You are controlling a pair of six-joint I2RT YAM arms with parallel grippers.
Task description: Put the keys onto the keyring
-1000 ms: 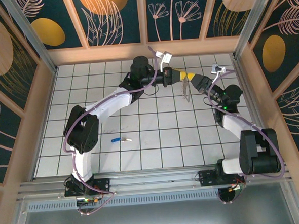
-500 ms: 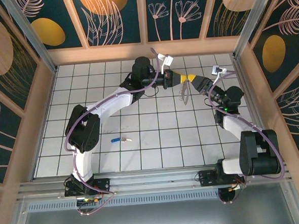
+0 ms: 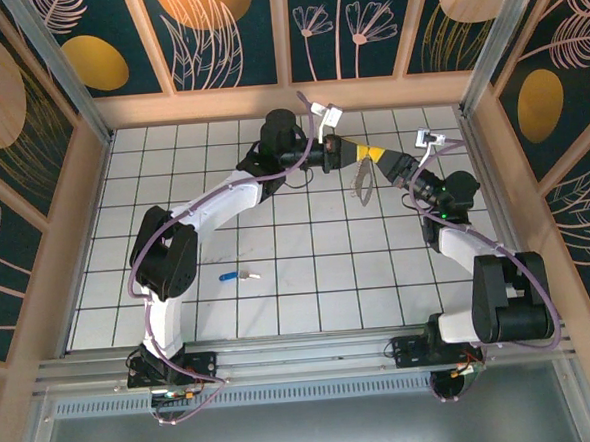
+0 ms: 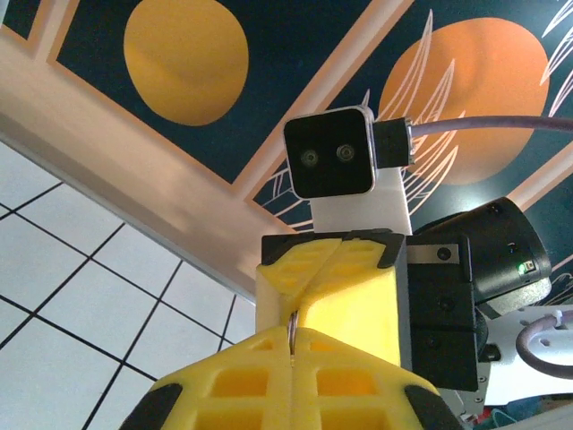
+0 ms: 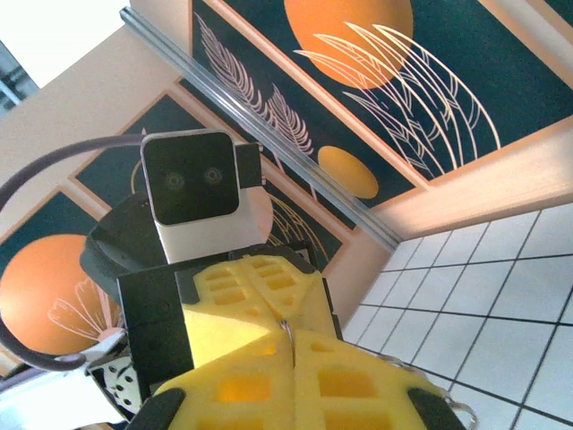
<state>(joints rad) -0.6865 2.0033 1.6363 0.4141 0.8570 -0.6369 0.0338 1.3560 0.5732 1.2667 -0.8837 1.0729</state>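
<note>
Clamping the keyring (image 3: pixel 363 184) in my left end effector (image 3: pixel 358 153) and right end effector (image 3: pixel 374 155), tip to tip, probably to steady it for the key (image 3: pixel 236 277).

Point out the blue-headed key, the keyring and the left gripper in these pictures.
key (image 3: pixel 237 277): top external view, its middle, where the blue head meets the silver blade.
keyring (image 3: pixel 362 183): top external view, on the hanging brown strap.
left gripper (image 3: pixel 357 153): top external view, between its yellow fingertips.
</note>
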